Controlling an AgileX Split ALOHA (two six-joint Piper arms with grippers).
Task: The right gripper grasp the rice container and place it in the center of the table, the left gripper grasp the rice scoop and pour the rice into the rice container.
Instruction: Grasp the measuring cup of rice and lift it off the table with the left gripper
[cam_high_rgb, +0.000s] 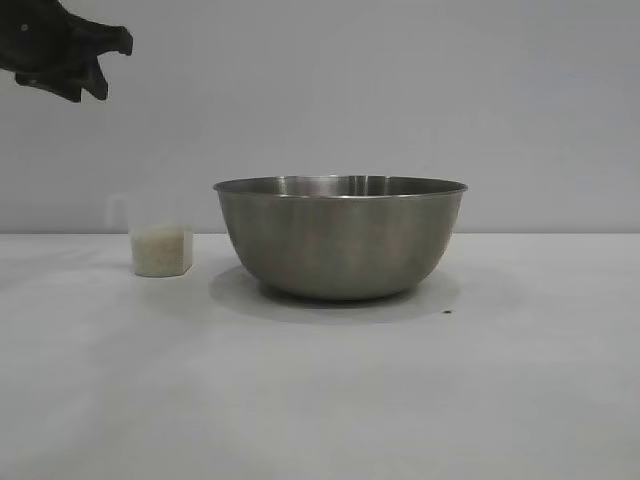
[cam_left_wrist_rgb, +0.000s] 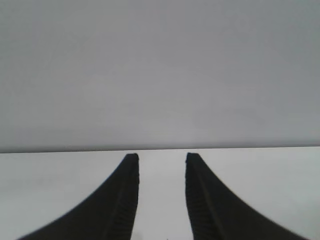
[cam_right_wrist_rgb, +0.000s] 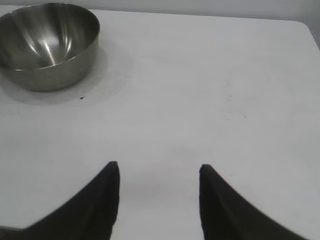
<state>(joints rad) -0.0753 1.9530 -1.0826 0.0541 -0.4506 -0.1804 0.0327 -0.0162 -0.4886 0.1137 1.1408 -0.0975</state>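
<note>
A steel bowl is sitting upright near the middle of a white table, its inside bare and shiny in the right wrist view. Just beside it, toward the left arm's side in the exterior view and not touching it, a small clear plastic cup is standing upright with white rice filling its lower part; its handle near the rim is sticking out away from the bowl. A tiny dark speck is lying on the table near the bowl's foot on the other side.

High above the cup, at the top left corner of the exterior view, the left claw is hanging in the air, well apart from both cup and bowl. Its own camera is showing its two black fingers standing parted with nothing between them, pointing across the table's far edge toward a plain grey wall.

The right claw is out of the exterior view; its wrist camera is showing its fingers spread wider apart and empty, hovering over bare table with the bowl well ahead and off to one side.
</note>
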